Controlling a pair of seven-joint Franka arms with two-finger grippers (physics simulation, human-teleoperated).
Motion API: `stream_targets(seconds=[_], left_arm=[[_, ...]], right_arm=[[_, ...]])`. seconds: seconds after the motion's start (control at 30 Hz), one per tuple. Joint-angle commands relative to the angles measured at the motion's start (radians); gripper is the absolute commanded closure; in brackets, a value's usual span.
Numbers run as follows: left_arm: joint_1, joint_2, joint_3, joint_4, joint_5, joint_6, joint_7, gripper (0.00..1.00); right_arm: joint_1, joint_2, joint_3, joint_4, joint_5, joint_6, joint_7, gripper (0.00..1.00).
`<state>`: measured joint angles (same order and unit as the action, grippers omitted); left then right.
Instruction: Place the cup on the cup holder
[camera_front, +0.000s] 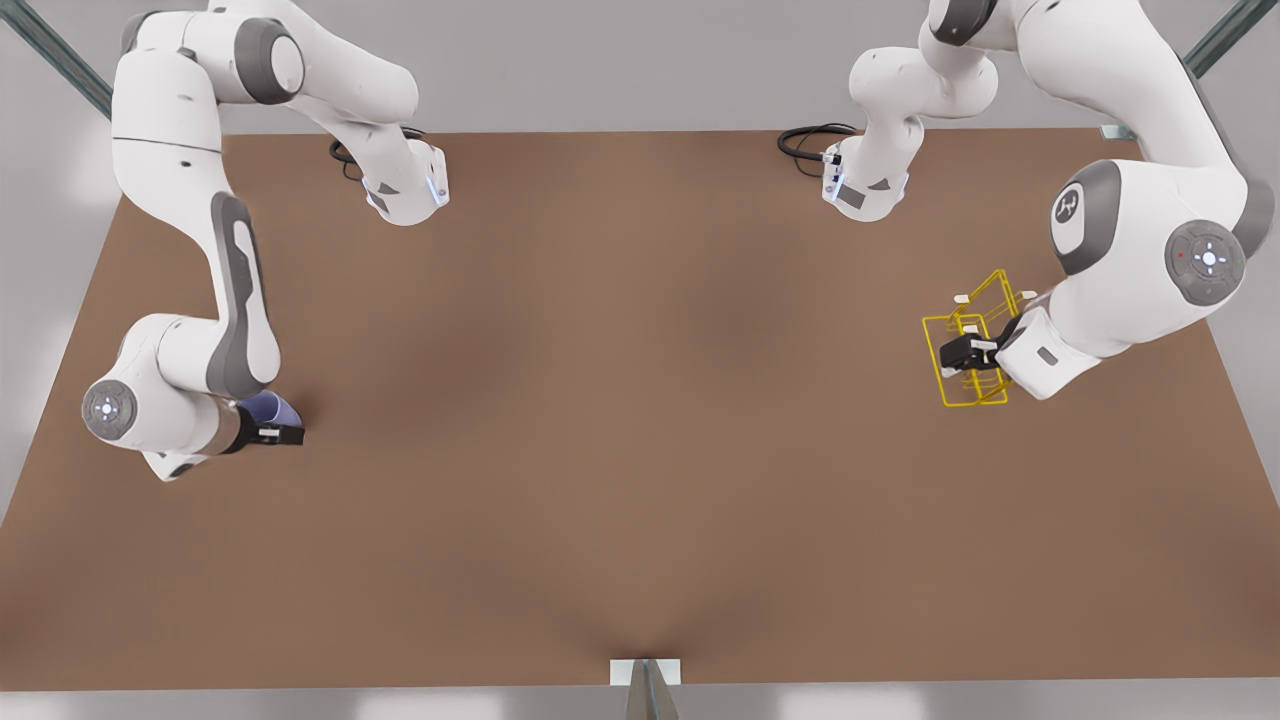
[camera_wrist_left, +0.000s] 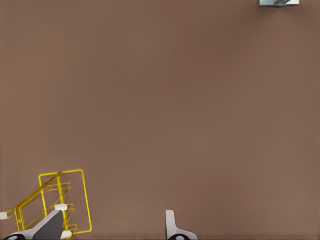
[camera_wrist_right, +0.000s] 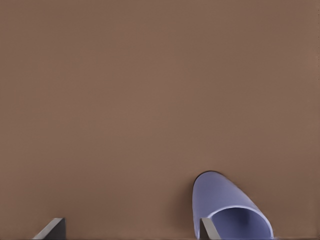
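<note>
1. The right gripper (camera_front: 290, 435) sits low at the front view's left, well apart from the cup holder (camera_front: 975, 350); its fingers are spread wide, one fingertip (camera_wrist_right: 207, 229) at the cup's rim, gripping nothing.
2. The cup (camera_wrist_right: 227, 210) stands upright on the brown table (camera_front: 640, 400), mouth up.
3. A good grasp likely needs the wall centred between both fingers before closing.
4. The left gripper (camera_front: 965, 352) hangs open over the holder, gripping nothing.

The small smooth tapered cup (camera_wrist_right: 225, 202) is pale lavender-blue. The thin-wire cup holder (camera_front: 975, 345) is bright yellow, its prong caps white. The flat worktop (camera_front: 620, 420) is plain matte brown, unpatterned.
</note>
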<state>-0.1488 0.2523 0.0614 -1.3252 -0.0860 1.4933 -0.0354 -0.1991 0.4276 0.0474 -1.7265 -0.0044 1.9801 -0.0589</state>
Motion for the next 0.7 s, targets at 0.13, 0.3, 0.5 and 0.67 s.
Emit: stream_targets(seconds=[0.13,0.3,0.5,0.67], left_arm=[[0.000,0.030,0.008,0.004,0.003,0.004,0.000,0.00],[-0.002,0.044,-0.025,-0.009,0.000,-0.088,-0.037,0.00],[-0.002,0.045,-0.023,-0.017,0.011,-0.050,-0.044,0.00],[-0.002,0.045,-0.022,-0.020,0.011,-0.051,-0.043,0.00]], right_arm=[[-0.020,-0.089,0.000,-0.186,0.003,0.155,-0.061,0.00],[-0.028,-0.075,-0.001,-0.242,0.000,0.258,-0.064,0.00],[-0.057,-0.055,-0.001,-0.255,0.000,0.269,-0.064,0.00],[-0.080,-0.053,-0.001,-0.286,0.000,0.287,-0.062,0.00]])
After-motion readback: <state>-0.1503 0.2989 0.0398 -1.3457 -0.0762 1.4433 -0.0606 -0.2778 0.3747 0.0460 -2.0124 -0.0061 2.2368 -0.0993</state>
